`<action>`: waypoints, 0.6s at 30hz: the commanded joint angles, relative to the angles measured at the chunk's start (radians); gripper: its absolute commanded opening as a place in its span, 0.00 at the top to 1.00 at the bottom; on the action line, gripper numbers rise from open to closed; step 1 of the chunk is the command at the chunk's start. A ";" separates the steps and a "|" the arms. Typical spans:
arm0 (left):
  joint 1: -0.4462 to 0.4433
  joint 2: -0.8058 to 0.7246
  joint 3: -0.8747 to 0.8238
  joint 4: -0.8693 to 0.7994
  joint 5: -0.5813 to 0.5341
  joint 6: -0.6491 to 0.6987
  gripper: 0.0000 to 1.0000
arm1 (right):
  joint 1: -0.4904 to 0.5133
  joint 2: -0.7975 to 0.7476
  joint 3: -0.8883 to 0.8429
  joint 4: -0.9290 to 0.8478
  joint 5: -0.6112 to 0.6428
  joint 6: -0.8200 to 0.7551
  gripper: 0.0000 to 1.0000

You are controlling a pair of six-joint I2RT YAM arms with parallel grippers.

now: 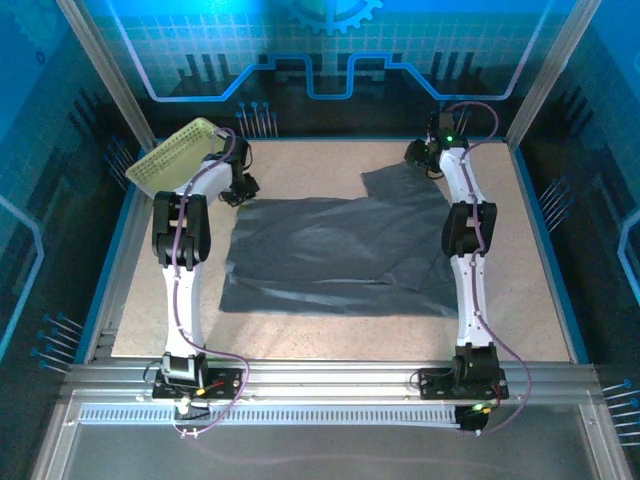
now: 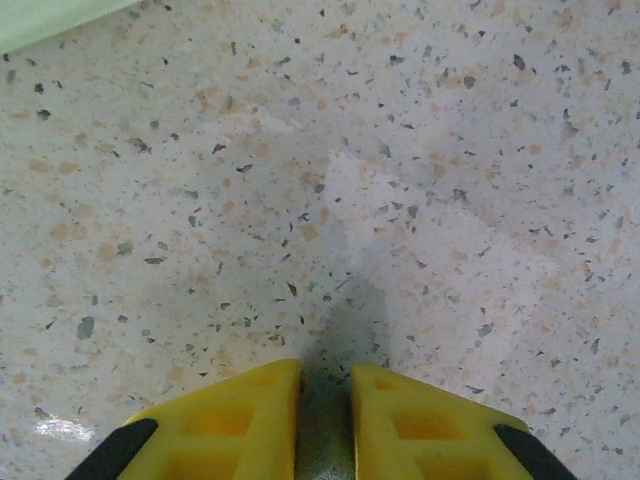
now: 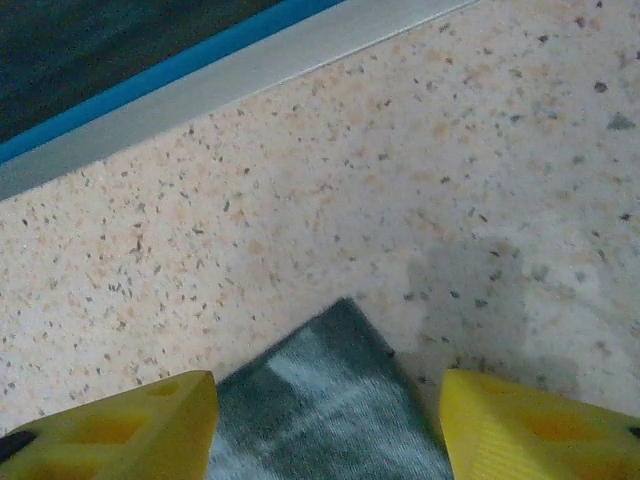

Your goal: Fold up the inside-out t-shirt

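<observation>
Blurry t-shirt (image 3: 330,410) corner, partly out-of-frame

top external: fixed high, above and behind the arm bases, tilted down and forward. takes in the whole table (image 1: 330,338), near edge at the bottom, far edge at the top. distant view.

left wrist: sits behind the left gripper (image 2: 325,370), looks down past its yellow fingers (image 2: 235,420) at speckled table top by the far left corner, very close. basket (image 2: 45,15) edge at the frame's upper left.

right wrist: behind the right gripper (image 3: 327,385), looks down and out toward the table's far edge, close. a corner of the inside-out t-shirt (image 3: 330,420) sits between its fingers.

overlap: top view holds both patches; that cloth corner is the shirt's far right one there.
</observation>
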 commanded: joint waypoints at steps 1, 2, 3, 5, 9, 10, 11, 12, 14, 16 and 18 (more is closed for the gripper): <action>-0.004 -0.011 -0.016 -0.003 0.041 -0.005 0.80 | 0.002 0.070 0.041 -0.027 -0.013 0.059 0.42; -0.004 -0.014 -0.015 -0.002 0.043 -0.007 0.80 | 0.000 0.078 0.044 -0.043 -0.020 0.079 0.43; -0.005 -0.016 -0.015 -0.002 0.044 -0.007 0.81 | -0.001 0.083 0.045 -0.052 -0.026 0.094 0.45; -0.005 -0.023 -0.015 0.000 0.047 -0.008 0.82 | 0.000 0.087 0.041 -0.071 -0.023 0.114 0.47; -0.005 -0.029 -0.020 0.005 0.050 -0.010 0.85 | 0.001 0.085 0.043 -0.095 -0.007 0.123 0.59; -0.005 -0.031 -0.024 0.008 0.051 -0.011 0.86 | 0.001 0.086 0.043 -0.100 -0.007 0.119 0.63; -0.005 -0.033 -0.027 0.010 0.053 -0.012 0.87 | 0.002 0.084 0.044 -0.116 0.003 0.120 0.66; -0.005 -0.034 -0.032 0.013 0.053 -0.014 0.88 | 0.003 0.081 0.044 -0.128 0.016 0.118 0.67; -0.005 -0.038 -0.045 0.021 0.056 -0.017 0.89 | 0.007 0.072 0.039 -0.165 0.052 0.103 0.68; -0.003 -0.045 -0.063 0.032 0.059 -0.022 0.89 | 0.015 0.057 0.025 -0.201 0.103 0.101 0.67; -0.002 -0.053 -0.080 0.043 0.061 -0.025 0.89 | 0.019 0.035 -0.008 -0.190 0.126 0.109 0.67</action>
